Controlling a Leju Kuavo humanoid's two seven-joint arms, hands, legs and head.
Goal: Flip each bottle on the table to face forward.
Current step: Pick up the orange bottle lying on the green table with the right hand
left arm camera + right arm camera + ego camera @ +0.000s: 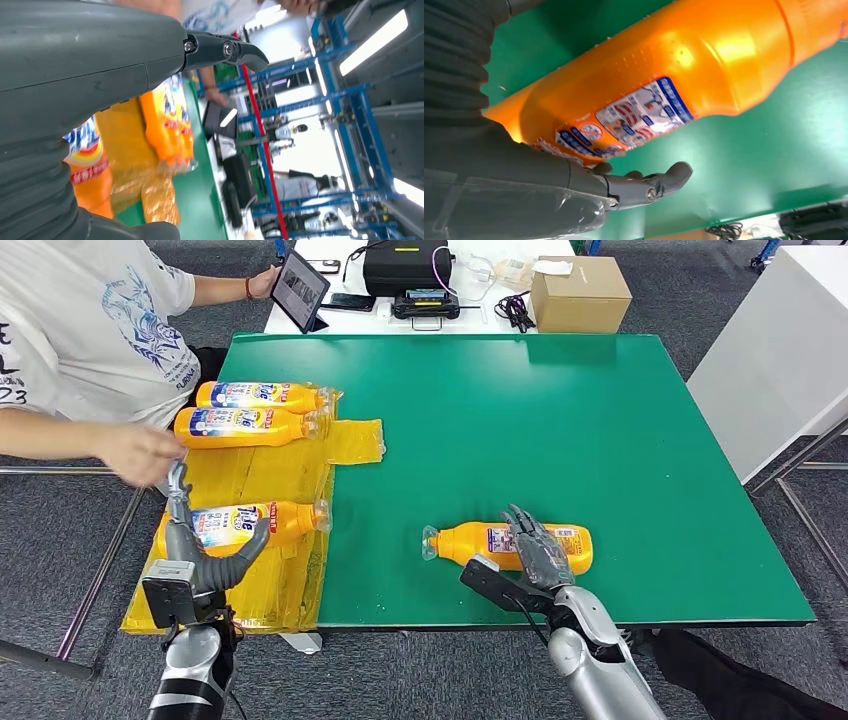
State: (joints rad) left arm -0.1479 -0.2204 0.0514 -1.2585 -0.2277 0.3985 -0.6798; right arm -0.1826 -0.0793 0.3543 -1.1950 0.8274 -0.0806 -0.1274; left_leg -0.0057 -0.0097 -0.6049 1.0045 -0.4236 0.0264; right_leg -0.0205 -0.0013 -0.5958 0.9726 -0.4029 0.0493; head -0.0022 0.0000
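Right hand [541,552]: fingers spread over the lone orange bottle [505,544] lying on the green table [560,420]; the right wrist view shows its small printed label [639,117] and the thumb [649,185] beside it, grip uncertain. Left hand [200,545]: fingers apart, raised above the near bottle [245,524] on the yellow sheet [275,470]. Two more bottles [255,412] lie beyond, by a person's hand [140,452]

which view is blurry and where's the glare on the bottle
Left wrist view: the bottles near the left robot hand are soft and smeared, and the ceiling lights are blown out. Right wrist view: a bright glare patch sits on the orange bottle beside the right robot hand. Head view: evenly lit, sharp.
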